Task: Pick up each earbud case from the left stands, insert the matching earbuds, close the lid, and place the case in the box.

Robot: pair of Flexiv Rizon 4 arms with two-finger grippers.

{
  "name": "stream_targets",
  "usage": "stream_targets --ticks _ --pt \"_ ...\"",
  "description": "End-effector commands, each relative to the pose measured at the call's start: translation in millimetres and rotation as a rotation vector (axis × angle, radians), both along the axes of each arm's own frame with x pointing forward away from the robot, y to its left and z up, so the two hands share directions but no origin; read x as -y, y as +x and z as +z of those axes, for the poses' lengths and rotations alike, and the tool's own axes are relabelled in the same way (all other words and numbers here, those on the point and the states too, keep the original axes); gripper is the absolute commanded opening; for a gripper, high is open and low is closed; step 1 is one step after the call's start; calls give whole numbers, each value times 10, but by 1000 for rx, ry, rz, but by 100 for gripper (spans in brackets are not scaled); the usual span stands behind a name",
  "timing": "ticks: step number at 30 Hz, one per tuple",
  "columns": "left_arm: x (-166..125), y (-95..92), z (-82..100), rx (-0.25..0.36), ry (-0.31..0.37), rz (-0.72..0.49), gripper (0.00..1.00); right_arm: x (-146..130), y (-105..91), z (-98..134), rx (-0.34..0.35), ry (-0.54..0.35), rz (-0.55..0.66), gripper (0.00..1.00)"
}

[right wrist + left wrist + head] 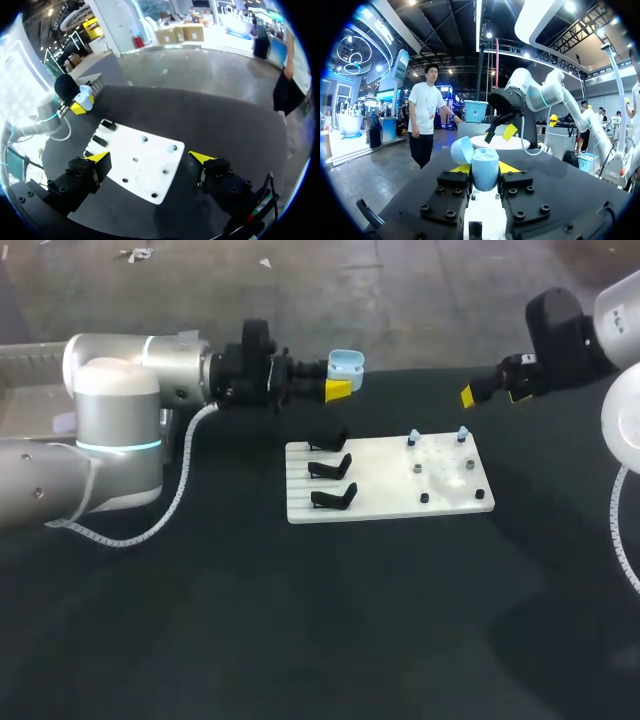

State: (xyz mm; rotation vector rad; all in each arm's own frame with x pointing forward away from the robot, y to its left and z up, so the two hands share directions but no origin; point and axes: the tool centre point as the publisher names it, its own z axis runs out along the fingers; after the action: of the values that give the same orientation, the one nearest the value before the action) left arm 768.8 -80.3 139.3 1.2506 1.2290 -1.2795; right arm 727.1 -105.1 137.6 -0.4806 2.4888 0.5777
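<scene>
Pale-blue earbud case (485, 172), lid (461, 150) open, clamped in left claw (485, 168).

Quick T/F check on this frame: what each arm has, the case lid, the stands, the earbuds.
1. The left jaws are shut on a light-blue earbud case. True.
2. The case's lid is closed. False: it stands open.
3. The right jaws hold an earbud. False: they are open and empty, in the air, apart from the white board.
4. All three black stands on the board are empty. True.
5. Light-blue earbuds sit on the board, on the side away from the stands. True.
</scene>
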Motion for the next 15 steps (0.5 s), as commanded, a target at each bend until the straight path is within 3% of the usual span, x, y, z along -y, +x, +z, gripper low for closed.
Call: stream_targets --ticks 1,15 --pt "-66 -219 90 7 -3 42 0 -14 32 -10 -3 3 3 100" --pt "-33 -458 395 58 -7 111 0 -29 57 -11 -3 3 4 100"
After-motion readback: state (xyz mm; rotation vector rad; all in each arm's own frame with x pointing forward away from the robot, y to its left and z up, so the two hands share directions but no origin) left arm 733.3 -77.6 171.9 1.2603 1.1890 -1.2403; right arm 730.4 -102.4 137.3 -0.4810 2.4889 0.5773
